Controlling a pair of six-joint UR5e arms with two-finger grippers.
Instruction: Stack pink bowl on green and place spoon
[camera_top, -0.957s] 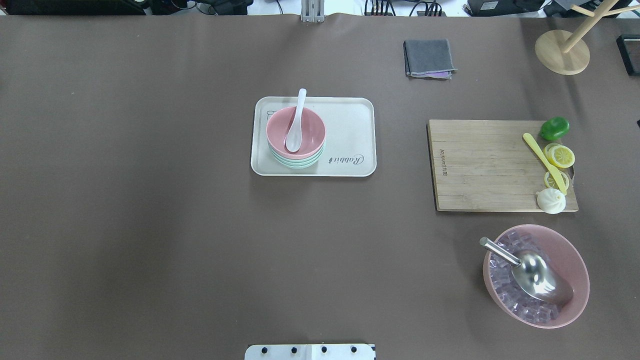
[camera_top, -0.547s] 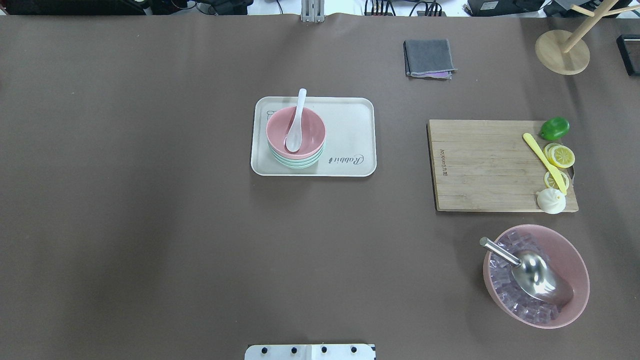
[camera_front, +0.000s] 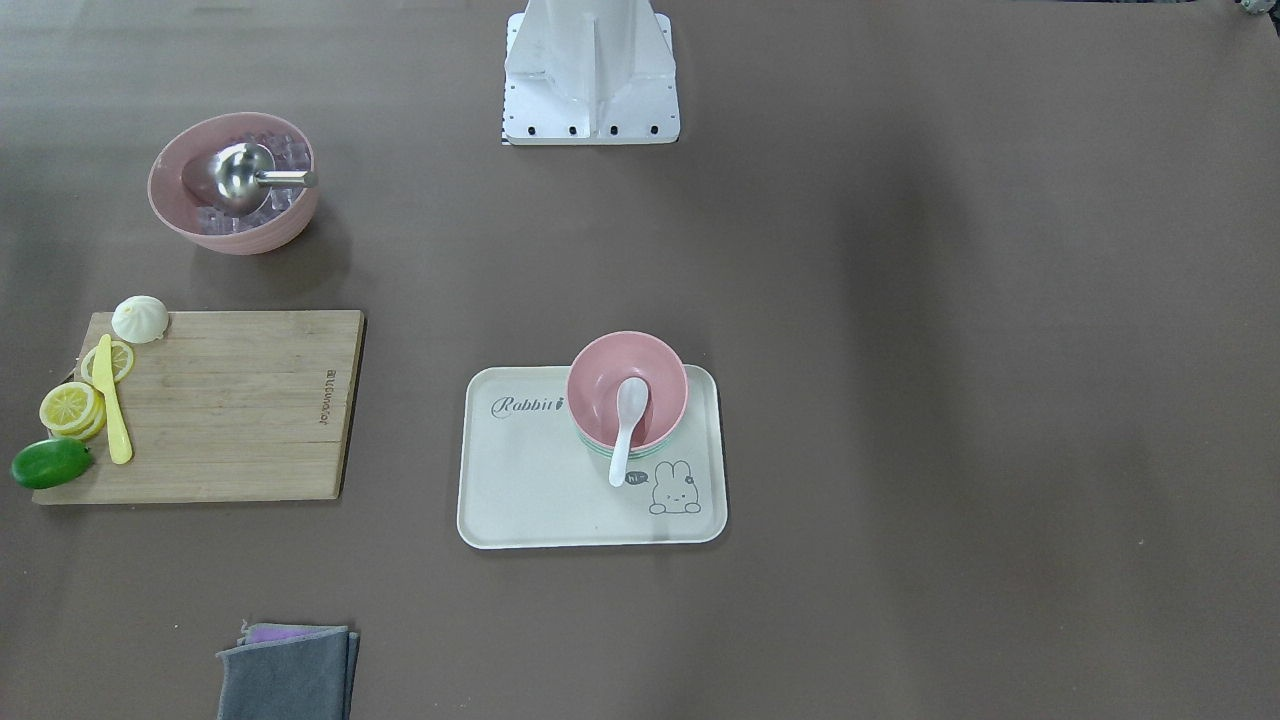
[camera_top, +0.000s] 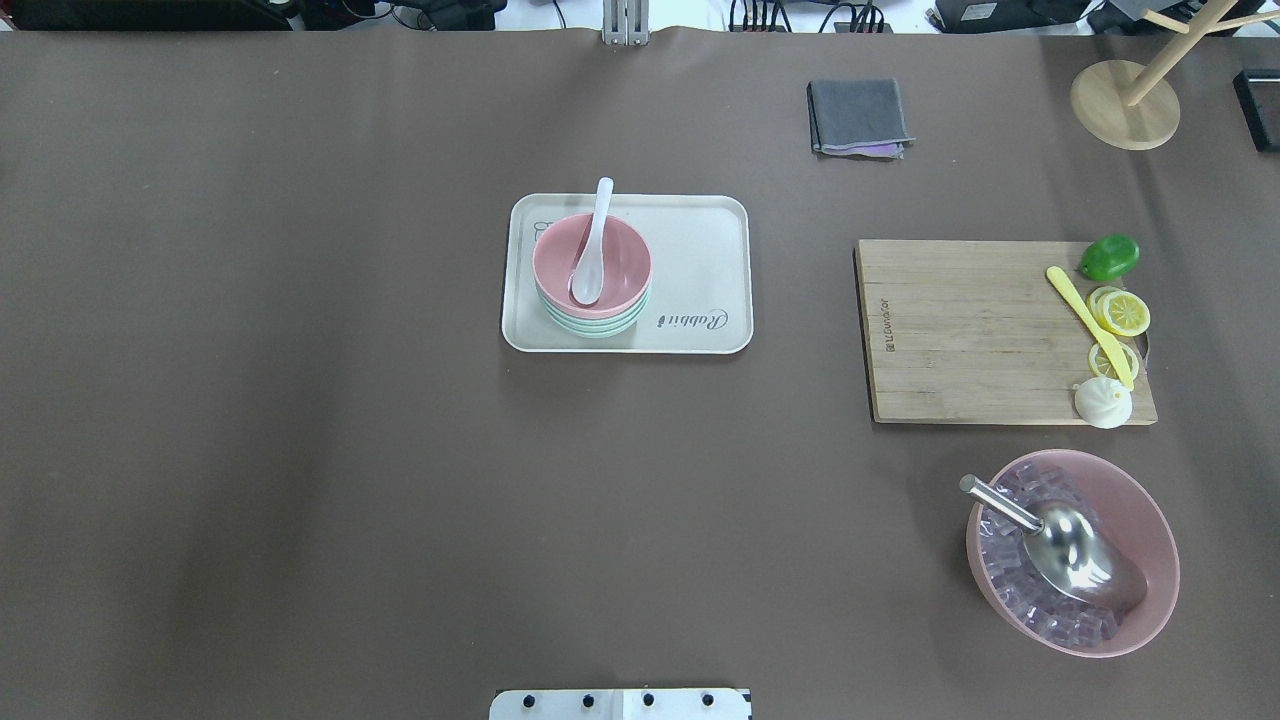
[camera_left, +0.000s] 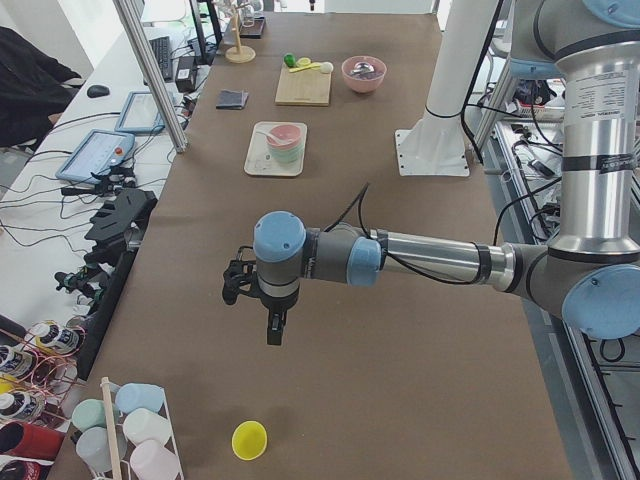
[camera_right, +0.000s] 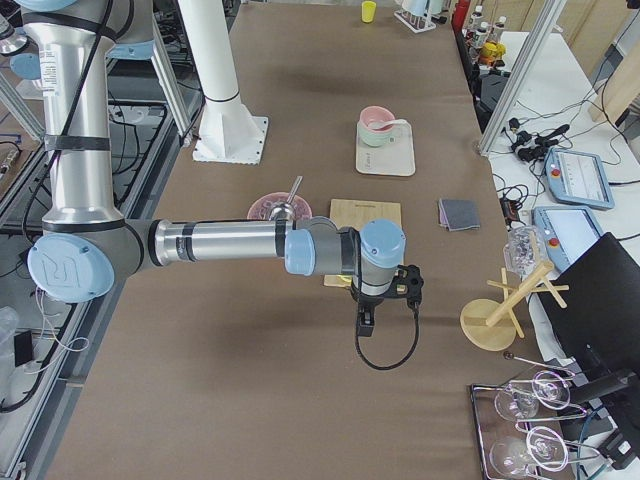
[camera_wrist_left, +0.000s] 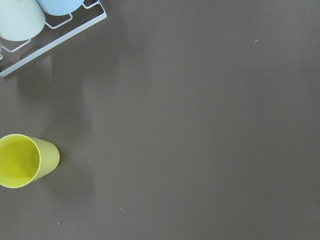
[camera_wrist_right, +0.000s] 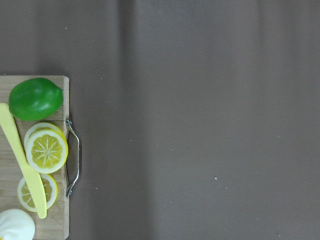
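Observation:
A pink bowl (camera_top: 618, 258) sits stacked on top of green bowls (camera_top: 600, 328) on the left half of a cream tray (camera_top: 700, 250). A white spoon (camera_top: 592, 250) lies in the pink bowl, its handle over the far rim. The front view shows the same stack (camera_front: 600, 385) with the spoon (camera_front: 628, 420). My left gripper (camera_left: 272, 325) hangs over bare table far off to the left end, and my right gripper (camera_right: 366, 322) hangs beyond the cutting board at the right end. Both show only in side views, so I cannot tell whether they are open or shut.
A wooden cutting board (camera_top: 960, 330) with a lime, lemon slices, a yellow knife and a bun lies to the right. A large pink bowl (camera_top: 1150, 540) holds ice and a metal scoop. A grey cloth (camera_top: 858, 115) and a wooden stand (camera_top: 1125, 105) lie at the back. A yellow cup (camera_wrist_left: 20, 160) stands near a cup rack.

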